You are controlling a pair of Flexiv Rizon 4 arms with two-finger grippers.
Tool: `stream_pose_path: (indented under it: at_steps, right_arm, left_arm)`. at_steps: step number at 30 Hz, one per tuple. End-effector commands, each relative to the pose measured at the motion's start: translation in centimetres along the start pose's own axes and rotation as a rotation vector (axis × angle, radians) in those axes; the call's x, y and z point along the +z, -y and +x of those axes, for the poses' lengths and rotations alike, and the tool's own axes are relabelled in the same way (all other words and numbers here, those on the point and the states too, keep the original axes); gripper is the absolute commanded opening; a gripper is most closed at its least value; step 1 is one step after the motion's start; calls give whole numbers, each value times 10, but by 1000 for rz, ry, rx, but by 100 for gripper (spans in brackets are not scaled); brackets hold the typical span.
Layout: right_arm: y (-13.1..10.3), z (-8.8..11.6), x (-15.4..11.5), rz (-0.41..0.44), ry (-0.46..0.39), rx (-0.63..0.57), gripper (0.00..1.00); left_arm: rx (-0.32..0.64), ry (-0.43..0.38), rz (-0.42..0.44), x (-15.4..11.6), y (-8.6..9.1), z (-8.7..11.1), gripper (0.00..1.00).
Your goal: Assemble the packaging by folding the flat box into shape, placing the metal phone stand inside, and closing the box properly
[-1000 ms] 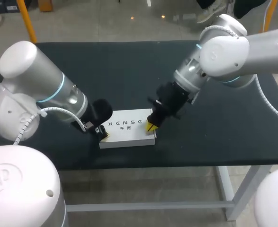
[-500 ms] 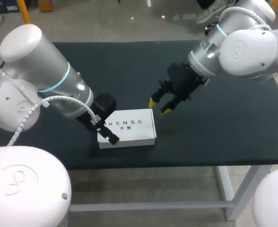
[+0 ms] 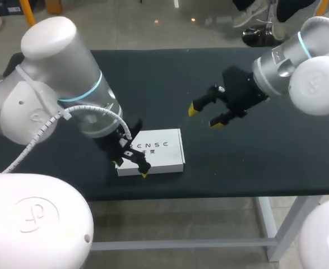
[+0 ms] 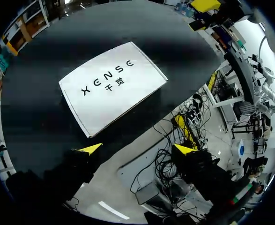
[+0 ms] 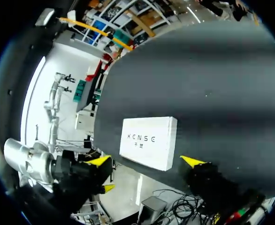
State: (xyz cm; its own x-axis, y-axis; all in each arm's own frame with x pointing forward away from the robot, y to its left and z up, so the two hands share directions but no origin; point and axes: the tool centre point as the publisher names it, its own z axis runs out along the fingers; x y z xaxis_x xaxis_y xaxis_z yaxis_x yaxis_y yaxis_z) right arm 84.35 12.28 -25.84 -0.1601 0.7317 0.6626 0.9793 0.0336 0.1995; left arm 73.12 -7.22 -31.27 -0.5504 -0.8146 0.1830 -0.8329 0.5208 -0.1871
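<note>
The box (image 3: 153,152) lay shut and flat on the bench (image 3: 153,84), white with its printed face up. It sat left of the middle and close to the near edge, and it had not shifted over the last second.

The left pincer (image 3: 129,169) had slid from the box's near left corner a little rightward along its near side. It now hung over that corner, released and gripping nothing. In the left wrist view the box (image 4: 111,86) showed ahead of the left pincer (image 4: 136,149), a strip of dark bench between them. One yellow tip stood over the bench's near edge and the other over the floor beyond it.

The right pincer (image 3: 204,117) had rested a tip on the box's near right corner a second ago and had lifted off half a second ago. It now stood farther right and farther back, well apart from the box, with its fingers spread and empty. In the right wrist view the right pincer (image 5: 145,161) looked toward the box (image 5: 149,140) across bare bench.

Only a narrow band of bench separated the box's near side from the edge. To the far side and to the right the dark surface ran open up to the far edge, with less open surface on the left.
</note>
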Motion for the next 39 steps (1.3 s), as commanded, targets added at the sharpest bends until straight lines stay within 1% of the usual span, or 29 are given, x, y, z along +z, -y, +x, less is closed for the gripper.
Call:
stream_pose_path:
  at_steps: [1, 2, 3, 4, 5, 6, 7, 8, 9, 11, 12, 14, 16, 17, 19, 20, 22, 24, 25, 26, 27, 28, 29, 31, 32, 34, 35, 37, 39]
  right_arm:
    - [4, 0, -1, -78, 4, -1, 100]
    - [4, 0, -1, -78, 4, -1, 100]
    - [7, -2, 1, -90, 10, -57, 100]
    - [7, -4, 2, -141, 55, -62, 100]
    - [8, -7, 0, -175, 59, -93, 100]
    - [8, -8, -2, -200, 61, -140, 100]
    - [6, -11, -5, -229, 65, -153, 100]
    - [4, -13, -9, -252, 55, -189, 100]
    - [3, -15, -13, -264, 38, -237, 100]
    - [0, -20, -22, -319, 40, -296, 100]
    - [-1, -23, -26, -330, 24, -325, 100]
    - [-4, -28, -34, -383, 23, -365, 100]
    - [-8, -34, -41, -417, 10, -399, 100]
    - [-9, -37, -44, -424, 5, -427, 100]
    - [-13, -42, -49, -456, 14, -458, 100]
    - [-14, -45, -51, -459, 7, -482, 100]
    - [-18, -49, -55, -478, 14, -513, 100]
    - [-22, -54, -58, -488, 23, -551, 100]
    - [-24, -56, -60, -492, 29, -573, 100]
    - [-25, -58, -61, -495, 40, -595, 100]
    - [-26, -60, -63, -497, 49, -619, 100]
    - [-27, -62, -63, -499, 63, -629, 100]
    - [-29, -64, -65, -502, 81, -640, 100]
    - [-32, -68, -68, -499, 100, -671, 100]
    - [-34, -69, -68, -500, 107, -681, 100]
    - [-36, -73, -73, -503, 101, -709, 100]
    - [-37, -77, -75, -503, 97, -729, 100]
    - [-39, -81, -78, -502, 86, -743, 100]
    - [-42, -87, -81, -506, 87, -745, 100]
  left_arm:
    - [-2, 28, -39, 1, 5, 2, 100]
    - [-46, 18, -30, 4, 6, 7, 100]
    - [-103, 41, -4, 7, 6, 10, 100]
    - [-129, 31, 7, 8, 6, 13, 100]
    - [-152, 23, 10, 10, 6, 17, 100]
    - [-215, 75, 33, 14, 6, 20, 100]
    - [-220, 57, 32, 16, 6, 23, 100]
    - [-229, 59, 32, 18, 5, 27, 100]
    - [-270, 97, 41, 22, 5, 31, 100]
    - [-270, 92, 36, 26, 3, 39, 100]
    - [-307, 123, 43, 28, 3, 42, 100]
    - [-318, 128, 42, 32, 3, 47, 100]
    - [-350, 162, 53, 36, 3, 51, 100]
    - [-349, 153, 52, 38, 3, 54, 100]
    - [-394, 192, 63, 43, 3, 56, 100]
    - [-389, 182, 61, 46, 2, 57, 100]
    - [-429, 220, 85, 50, 2, 58, 100]
    - [-440, 219, 94, 55, 1, 58, 100]
    - [-464, 256, 110, 57, 1, 58, 100]
    - [-481, 271, 117, 60, 1, 57, 100]
    - [-473, 260, 116, 62, 1, 56, 100]
    - [-489, 269, 128, 65, 1, 55, 100]
    - [-505, 297, 138, 67, 1, 54, 100]
    - [-501, 285, 132, 72, 3, 52, 100]
    - [-516, 313, 133, 74, 4, 50, 100]
    - [-511, 300, 130, 78, 6, 48, 100]
    - [-529, 323, 134, 80, 8, 46, 100]
    - [-531, 319, 125, 83, 11, 43, 100]
    - [-563, 333, 123, 86, 15, 38, 100]
